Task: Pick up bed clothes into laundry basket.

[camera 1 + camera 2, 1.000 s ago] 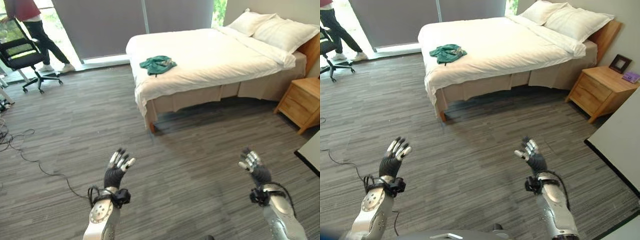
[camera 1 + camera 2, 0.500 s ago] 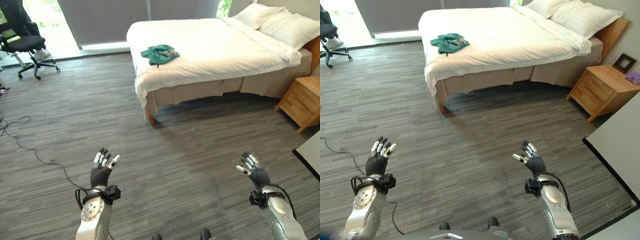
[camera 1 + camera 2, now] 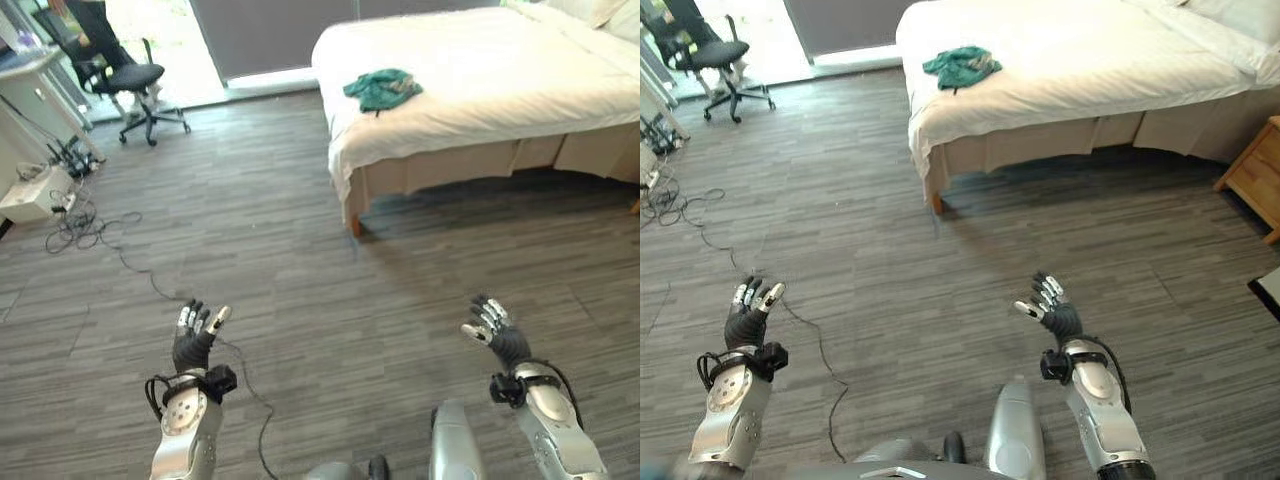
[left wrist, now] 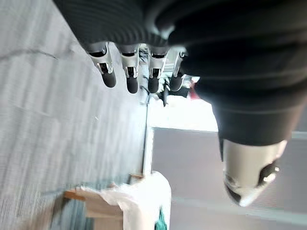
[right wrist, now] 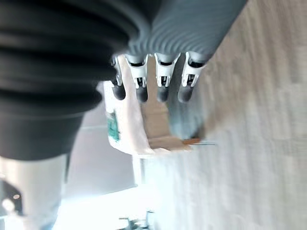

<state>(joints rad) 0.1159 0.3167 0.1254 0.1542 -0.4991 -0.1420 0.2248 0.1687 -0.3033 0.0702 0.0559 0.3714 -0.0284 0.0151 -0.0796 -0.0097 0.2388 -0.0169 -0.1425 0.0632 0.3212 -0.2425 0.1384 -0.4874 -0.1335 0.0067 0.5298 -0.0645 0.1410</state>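
Both hands, left point(image 3: 192, 340) and right point(image 3: 495, 332), stay spread-fingered, empty; green garment point(image 3: 380, 89) unmoved on bed point(image 3: 500, 70).

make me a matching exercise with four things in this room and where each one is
Things:
1. crumpled green garment
2. black office chair
3. left hand
4. tangled black cables

Places:
A. by the bright window
B. raised, open, over bare floor
C. on the white bed, near its foot
D. on the floor by the wall

Pairs: 1-C, 2-A, 3-B, 4-D
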